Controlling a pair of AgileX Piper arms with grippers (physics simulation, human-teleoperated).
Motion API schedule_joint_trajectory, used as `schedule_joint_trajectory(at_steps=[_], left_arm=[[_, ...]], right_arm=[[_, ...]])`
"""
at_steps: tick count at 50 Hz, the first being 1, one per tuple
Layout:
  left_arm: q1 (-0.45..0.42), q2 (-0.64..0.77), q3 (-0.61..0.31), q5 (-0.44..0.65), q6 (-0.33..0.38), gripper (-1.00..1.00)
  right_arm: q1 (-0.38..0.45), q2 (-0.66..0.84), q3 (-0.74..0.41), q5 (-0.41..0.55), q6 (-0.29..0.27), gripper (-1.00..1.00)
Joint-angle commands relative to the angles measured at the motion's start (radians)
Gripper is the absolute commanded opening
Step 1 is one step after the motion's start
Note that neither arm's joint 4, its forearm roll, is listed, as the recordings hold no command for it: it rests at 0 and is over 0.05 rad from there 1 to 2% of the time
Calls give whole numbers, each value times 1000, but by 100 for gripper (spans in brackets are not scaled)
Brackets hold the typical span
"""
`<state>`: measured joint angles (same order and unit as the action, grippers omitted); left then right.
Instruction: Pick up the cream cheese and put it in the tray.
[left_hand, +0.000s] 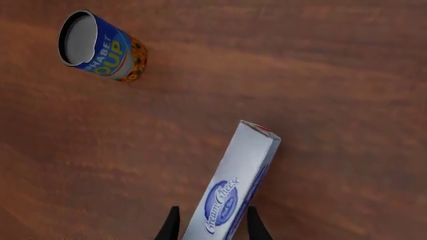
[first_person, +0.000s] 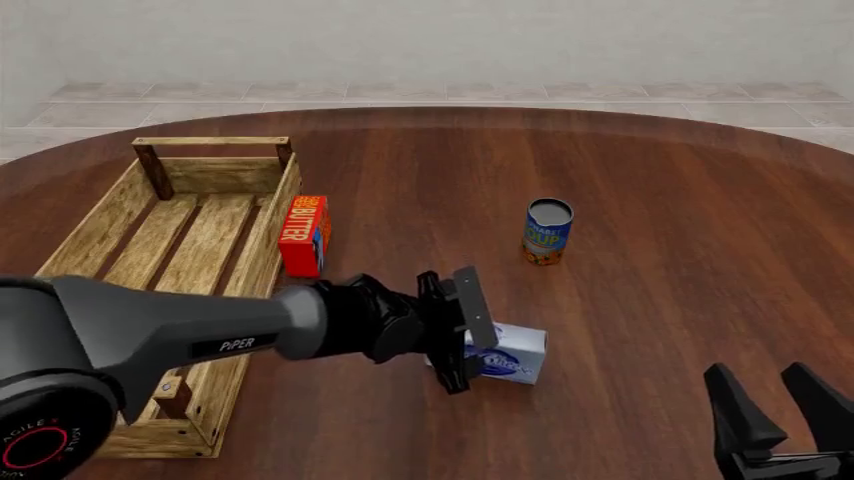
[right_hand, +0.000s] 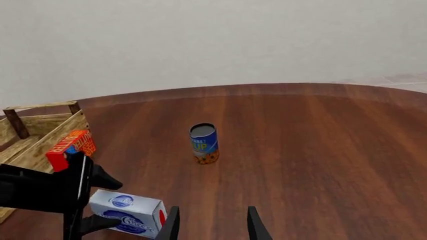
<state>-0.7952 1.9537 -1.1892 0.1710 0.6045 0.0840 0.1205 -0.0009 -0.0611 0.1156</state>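
The cream cheese (first_person: 517, 352) is a pale blue-white box with a dark blue oval logo, lying on the table to the right of the tray. My left gripper (first_person: 470, 335) is open with its jaws straddling the near end of the box. In the left wrist view the cream cheese (left_hand: 230, 180) runs out between the two dark fingers, with a narrow gap on one side. The right wrist view shows the cream cheese (right_hand: 127, 210) resting flat on the wood. The tray (first_person: 256, 262), a light-wood slatted crate, sits at the left. My right gripper (first_person: 767, 392) is open over the near right of the table, holding nothing.
A red-orange butter box (first_person: 304, 235) stands against the tray's right wall. A blue soup can (first_person: 547, 232) stands upright to the right of centre, beyond the cream cheese; the can (left_hand: 100, 46) also shows in the left wrist view. The table is round dark wood.
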Motion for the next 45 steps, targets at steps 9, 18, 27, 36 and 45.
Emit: schedule_joint_trajectory(at_steps=[9, 18, 27, 36, 45], left_arm=[[10, 56, -14, 8, 2, 100], [3, 59, -11, 5, -8, 100], [-1, 47, 0, 1, -10, -100], [-17, -12, 21, -11, -55, -100], [-50, -108, 98, -28, -58, -100]], right_arm=[[1, -3, 0, 2, 10, 100], [2, -2, 0, 1, 13, 100], [2, -1, 0, 1, 14, 100], [2, -3, 0, 2, 13, 100], [0, -5, 0, 3, 13, 100]])
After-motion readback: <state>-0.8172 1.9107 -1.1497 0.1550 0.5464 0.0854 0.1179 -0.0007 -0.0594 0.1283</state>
